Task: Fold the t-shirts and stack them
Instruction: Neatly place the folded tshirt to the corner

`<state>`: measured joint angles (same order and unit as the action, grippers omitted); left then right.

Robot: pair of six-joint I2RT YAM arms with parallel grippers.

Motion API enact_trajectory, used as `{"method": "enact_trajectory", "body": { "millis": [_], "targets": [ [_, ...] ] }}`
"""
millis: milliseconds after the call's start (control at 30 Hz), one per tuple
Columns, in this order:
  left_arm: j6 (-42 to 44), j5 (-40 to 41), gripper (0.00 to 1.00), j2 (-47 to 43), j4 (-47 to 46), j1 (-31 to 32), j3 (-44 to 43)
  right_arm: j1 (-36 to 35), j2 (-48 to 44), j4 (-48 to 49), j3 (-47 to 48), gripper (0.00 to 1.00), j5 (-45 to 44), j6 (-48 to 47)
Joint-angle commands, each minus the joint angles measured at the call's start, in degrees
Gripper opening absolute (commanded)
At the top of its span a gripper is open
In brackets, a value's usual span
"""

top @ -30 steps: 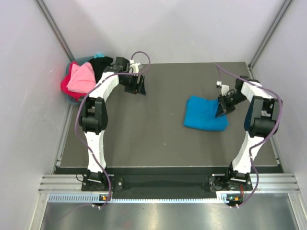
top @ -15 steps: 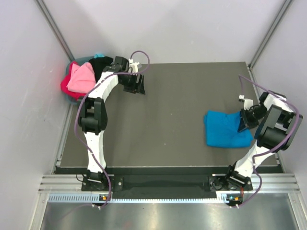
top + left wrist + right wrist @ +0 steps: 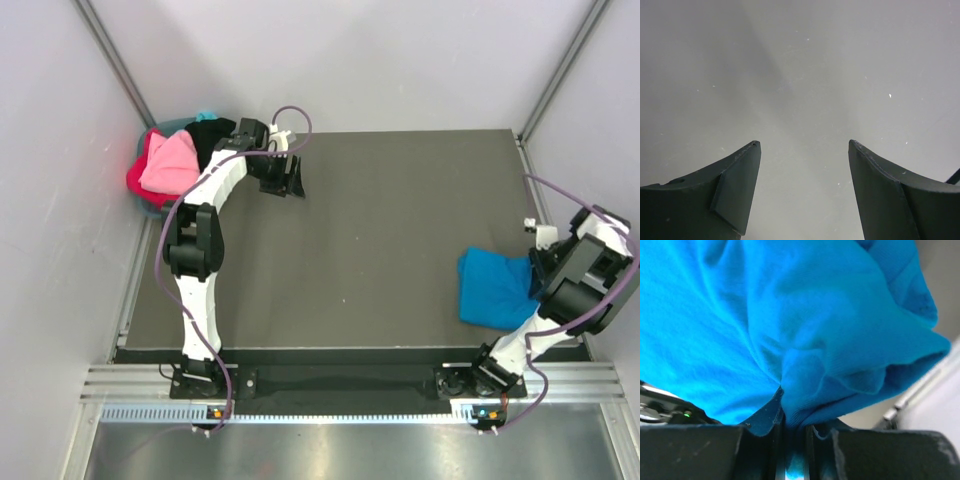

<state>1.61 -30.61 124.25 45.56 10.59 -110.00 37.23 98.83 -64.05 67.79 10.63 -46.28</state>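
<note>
Top external view: the dark table [image 3: 360, 230] is filling the middle of the frame. The blue t-shirt [image 3: 495, 288] is lying folded at about 4 o'clock on it, close to the right edge. The right gripper [image 3: 533, 272] is sitting at the shirt's right side, touching the cloth, and its jaws are mostly hidden here by the arm's own wrist. The left gripper [image 3: 290, 182] is hanging over the tabletop at about 11 o'clock, with nothing between its dark fingers. Just off the table's corner at 10 o'clock, a basket [image 3: 172, 125] is holding the pink t-shirt [image 3: 170, 162] on top, the red t-shirt [image 3: 140, 182] beneath it toward the wall, and the black t-shirt [image 3: 210, 135] at the side nearest the left arm.

Left wrist view: the left gripper [image 3: 802, 145] is standing wide apart, its two dark fingers [image 3: 737, 185] rising from 7 and 5 o'clock. Only plain grey surface is showing between and beyond them; they are gripping nothing.

Right wrist view: the blue t-shirt [image 3: 790, 315] is covering nearly the whole frame, its folds gathering down toward 6 o'clock. There the right gripper [image 3: 790, 440] is pinching a narrow tuck of the blue cloth, its jaws nearly closed on it. A pale strip is showing past the shirt's edge at 4 o'clock.
</note>
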Motion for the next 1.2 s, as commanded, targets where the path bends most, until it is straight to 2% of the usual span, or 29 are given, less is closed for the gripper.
{"method": "enact_trajectory", "body": {
  "millis": [0,167,633,900,933,967,1100,1133,1167],
  "targets": [
    [-0.7,-1.6,0.75,-3.4,0.1,0.0,-0.1,4.2,-2.6,-2.3,-0.5,0.0,-4.1,-5.5],
    [-0.7,-1.6,0.75,-3.2,-0.1,0.0,-0.6,6.5,-2.1,-0.7,-0.9,0.0,-6.6,-6.3],
    [-0.4,-0.7,0.75,-4.6,-0.3,0.3,0.8,6.6,1.1,6.0,1.1,0.0,-14.8,-3.9],
    [-0.5,-0.5,0.75,-4.8,-0.4,0.3,0.9,6.7,0.8,6.6,-0.2,0.0,-15.3,-3.8],
    [-0.4,-0.7,0.75,-4.7,-0.5,0.3,0.7,6.7,0.1,6.6,-0.4,0.05,-15.2,-3.8],
    [-0.4,-0.8,0.75,-4.6,-0.5,0.3,0.7,6.7,0.1,6.5,-0.4,0.05,-15.2,-3.7],
    [-0.5,-1.0,0.75,-4.5,-0.5,0.3,0.6,6.7,-5.1,6.2,1.6,0.49,-14.0,-2.9],
    [-0.4,-1.1,0.75,-4.4,-0.6,0.3,0.6,6.6,-6.2,4.3,2.4,0.52,-12.4,-2.8],
    [-0.5,-1.5,0.75,-4.4,-0.6,0.3,0.5,6.4,-7.0,3.3,4.2,0.6,-11.8,-2.0]
  ]
}}
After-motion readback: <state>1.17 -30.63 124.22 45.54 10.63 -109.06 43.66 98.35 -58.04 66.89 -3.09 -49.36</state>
